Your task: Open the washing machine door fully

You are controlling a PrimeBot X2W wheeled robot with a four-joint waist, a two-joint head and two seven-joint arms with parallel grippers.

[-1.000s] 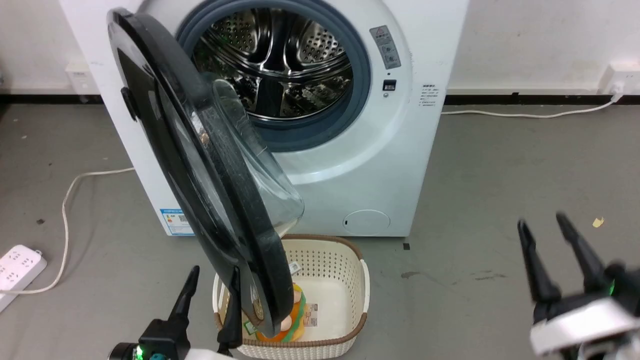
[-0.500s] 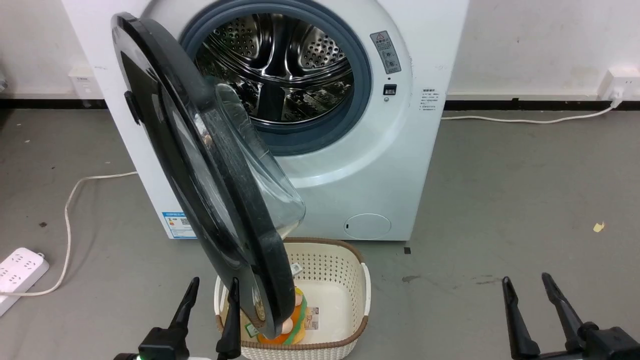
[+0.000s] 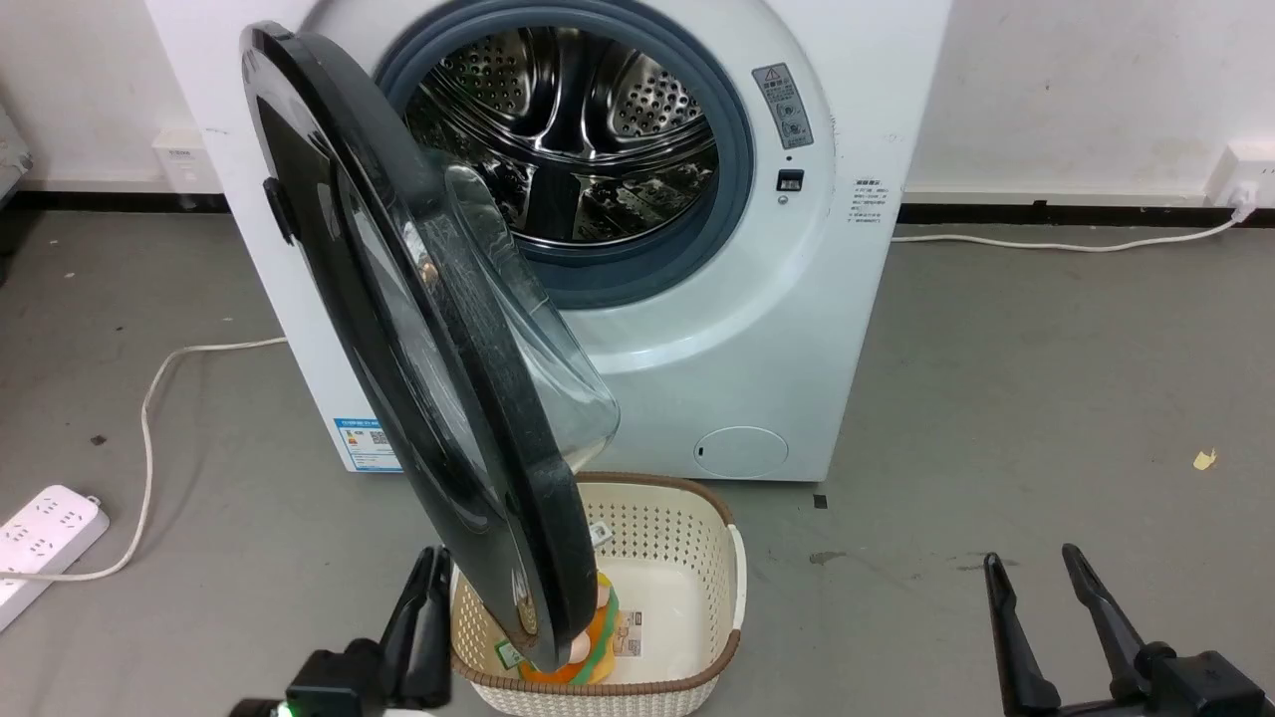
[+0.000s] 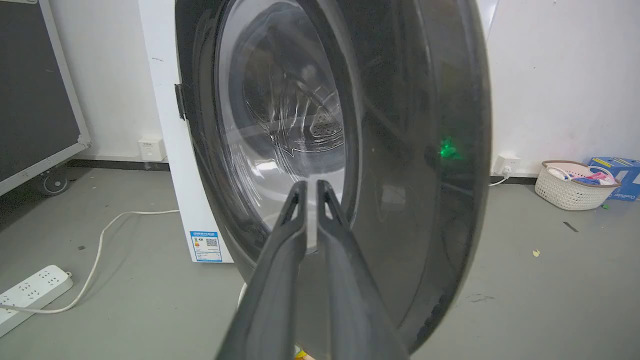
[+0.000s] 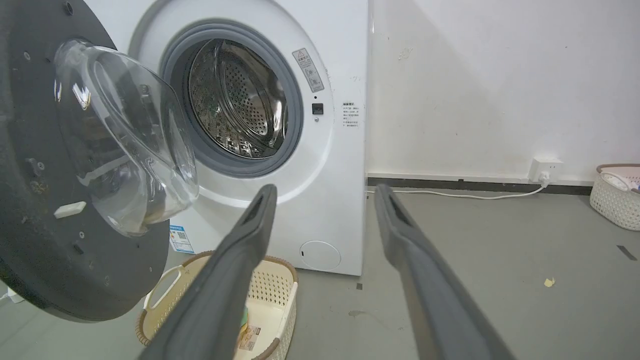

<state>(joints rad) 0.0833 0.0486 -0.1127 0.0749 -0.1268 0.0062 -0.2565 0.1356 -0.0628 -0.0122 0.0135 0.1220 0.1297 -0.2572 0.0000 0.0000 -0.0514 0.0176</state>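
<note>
One basket (image 3: 677, 528) below washing machine door (image 3: 329, 259).

The left gripper (image 3: 435, 560) has two long thin fingers (image 4: 280, 260) — black from above, dark grey up close. Each finger is fat at the bottom and gets skinny near the tip, with a little step close to the end. They grow out of a black boxy block with a tiny green light (image 3: 290, 710) on it. The right gripper (image 3: 1031, 558) looks just the same — two long dark pointy fingers on a chunky black block
</note>
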